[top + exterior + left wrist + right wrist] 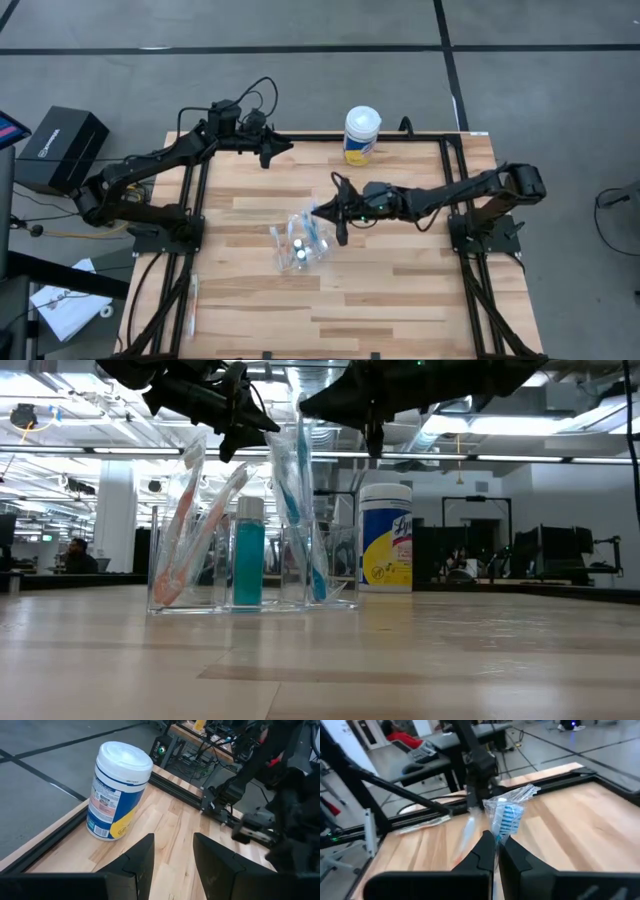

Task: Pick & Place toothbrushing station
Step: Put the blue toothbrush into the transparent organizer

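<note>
A clear organizer point(298, 245) stands mid-table and also shows in the low view point(250, 565). It holds orange wrapped toothbrushes point(190, 530), a teal bottle point(248, 555) and a blue wrapped toothbrush point(300, 490), all upright. My right gripper point(318, 210) is above the organizer's far right side, shut at the blue toothbrush's upper part point(507, 815). My left gripper point(280, 150) hangs open and empty over the table's far edge, left of the wipes canister. My right gripper pinches the blue toothbrush's clear wrapper just below the bristle head point(499, 836) between its two fingers. It comes slanting from the table's right and above. The toothbrush stands nearly upright, its lower end down in the organizer point(318, 585).
A white and yellow wipes canister point(362, 135) stands at the table's far edge and shows in the left wrist view point(117, 790). A wrapped item point(192, 295) lies just inside the left frame rail. Bare wood lies near and right of the organizer.
</note>
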